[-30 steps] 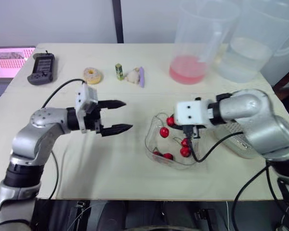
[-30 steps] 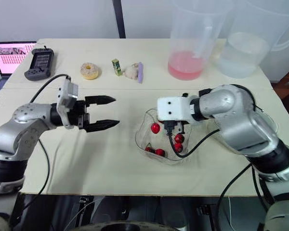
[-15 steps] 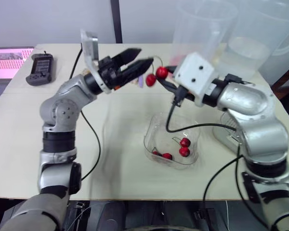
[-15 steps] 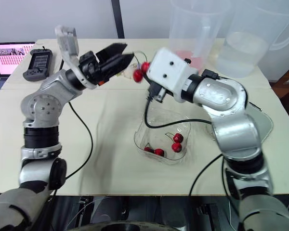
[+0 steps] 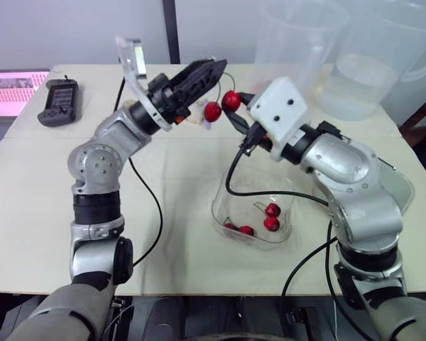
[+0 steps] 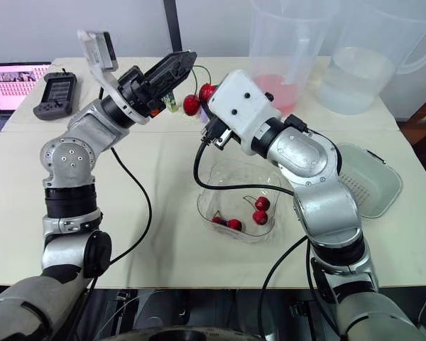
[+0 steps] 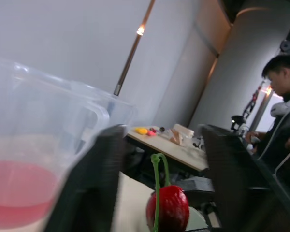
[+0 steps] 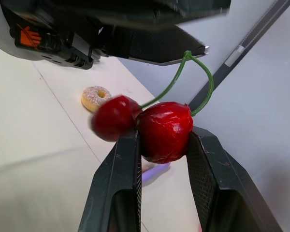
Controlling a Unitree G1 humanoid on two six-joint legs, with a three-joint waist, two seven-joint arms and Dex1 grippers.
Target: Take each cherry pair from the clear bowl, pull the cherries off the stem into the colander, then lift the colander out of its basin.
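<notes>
A cherry pair hangs in the air above the table's far middle. My right gripper [image 8: 162, 137] is shut on one red cherry [image 8: 164, 130]; the other cherry [image 8: 113, 118] dangles beside it on the green stem [image 8: 203, 77]. My left gripper [image 5: 221, 67] comes in from the left at the top of the stem loop. In the left wrist view its jaws stand apart with the stem [image 7: 157, 183] between them, touching neither. The clear bowl [image 5: 224, 206] below holds four more cherries [image 5: 272, 224]. The pale colander [image 6: 383, 192] sits in its basin at the right.
A pitcher of pink liquid [image 6: 277, 64] and a pitcher of water [image 6: 355, 71] stand at the back right. A donut [image 8: 97, 96], a handheld device [image 5: 60, 99] and a laptop screen [image 5: 14, 89] lie at the back left. A person [image 7: 280, 106] sits beyond the table.
A second ago my right gripper was down in the bowl and my left hung open over the table. Both have risen with the pair between them, and the left jaws have narrowed.
</notes>
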